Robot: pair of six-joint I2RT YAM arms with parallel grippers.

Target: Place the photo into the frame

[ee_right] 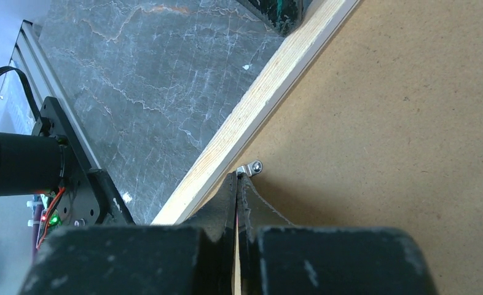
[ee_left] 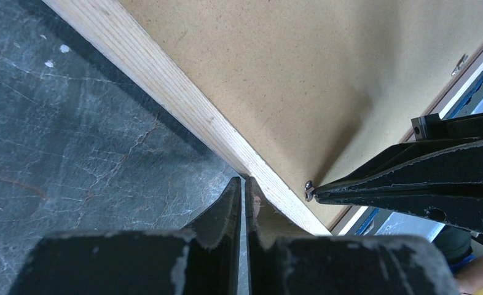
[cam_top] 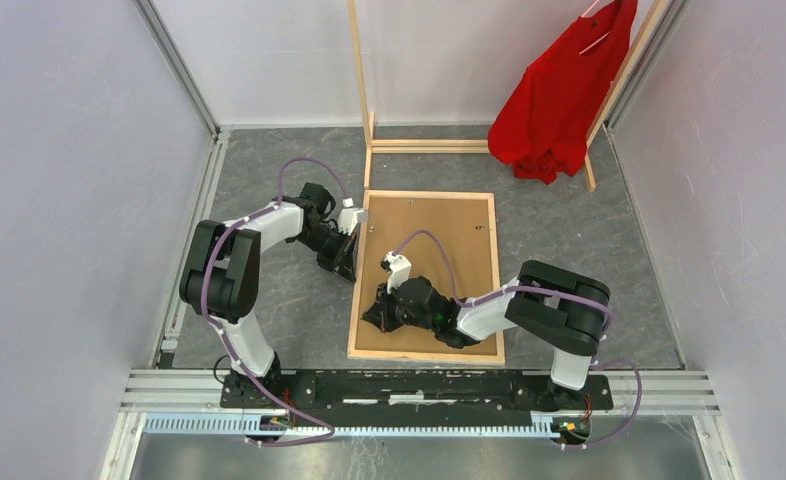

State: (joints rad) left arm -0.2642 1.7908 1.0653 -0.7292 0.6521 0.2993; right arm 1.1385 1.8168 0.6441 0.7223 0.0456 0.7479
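One frame (cam_top: 429, 195) lies on the tabletop (cam_top: 289, 300), light wood back up, about midway between the left and right edges. One photo (cam_top: 469, 260) sits inside its rails, plain brown board showing and the print side hidden.

Two grippers are at work, both along the frame's left rail. The left gripper (cam_top: 353, 266) has its fingers pressed together, tips against the outer edge of that rail, about midway along it. The right gripper (cam_top: 368, 322) is also squeezed tight, holding nothing. It's down on the board near the rail's near end, its tips right at a small metal tab (ee_right: 251, 167).

The left wrist view shows two tabs: one on this rail beside the right gripper's tip, and a second tab (ee_left: 460, 63) across the board.

At the far edge stands one wooden rack (cam_top: 361, 90) with one red shirt (cam_top: 559, 90).
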